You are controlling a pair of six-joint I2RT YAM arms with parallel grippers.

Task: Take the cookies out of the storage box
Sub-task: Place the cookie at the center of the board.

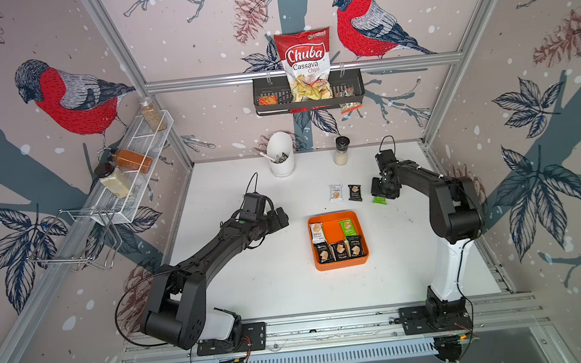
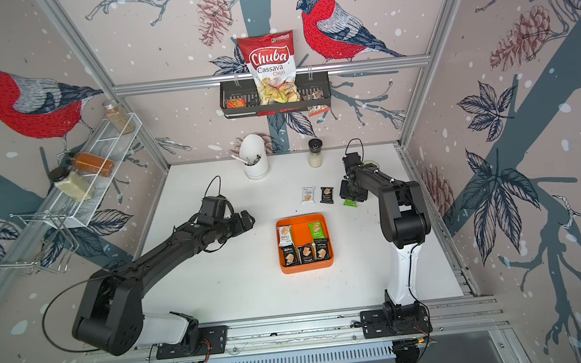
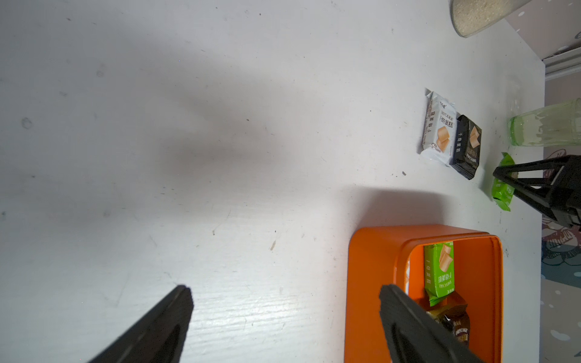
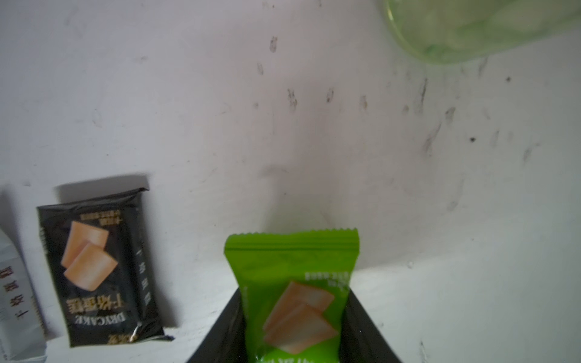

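The orange storage box (image 1: 339,265) (image 2: 307,267) sits mid-table and holds several cookies: a white packet (image 1: 317,232), a green one (image 1: 347,227) and three black ones (image 1: 340,249). Behind it a white packet (image 1: 336,192) and a black packet (image 1: 354,192) lie on the table. To the right of them my right gripper (image 4: 294,301) is shut on a green cookie packet (image 4: 292,261) (image 1: 379,200), low over the table; I cannot tell whether it touches. My left gripper (image 3: 286,292) (image 1: 279,219) hovers wide open and empty, just left of the box (image 3: 374,283).
A white utensil cup (image 1: 280,154) and a shaker (image 1: 342,151) stand at the back. A black wall basket (image 1: 353,90) holds the Chuba bag (image 1: 305,62). A white wire rack (image 1: 136,160) hangs on the left wall. A translucent greenish object (image 4: 471,25) lies beyond the right gripper.
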